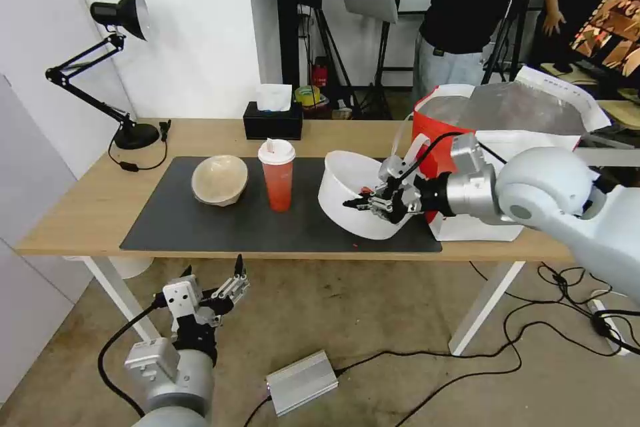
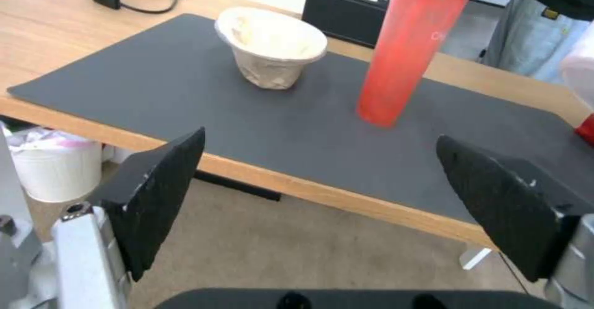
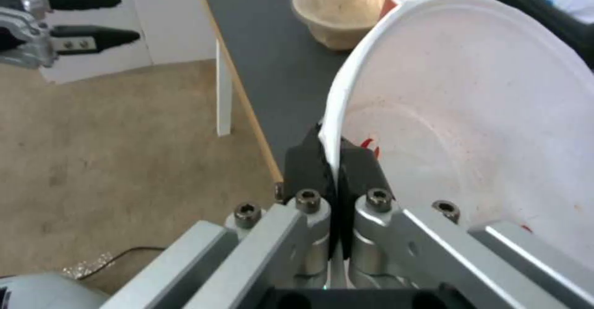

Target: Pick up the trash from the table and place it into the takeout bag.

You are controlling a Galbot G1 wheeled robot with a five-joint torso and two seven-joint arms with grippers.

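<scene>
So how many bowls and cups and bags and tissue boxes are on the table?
Bowls: 2, the white bowl pinched at its rim by the right gripper, and the beige bowl.
Cups: 1, the red cup.
Bags: 1, the takeout bag.
Tissue boxes: 1, the black tissue box.
Total: 5.

In the left wrist view the red cup (image 2: pixel 405 63) loses its lid past the top edge, and the white bowl (image 2: pixel 582 74) is only a sliver at the right edge. In the head view the right gripper (image 1: pixel 363 202) covers part of the bowl's rim, and the arm hides the bag's (image 1: pixel 467 230) front.
</scene>
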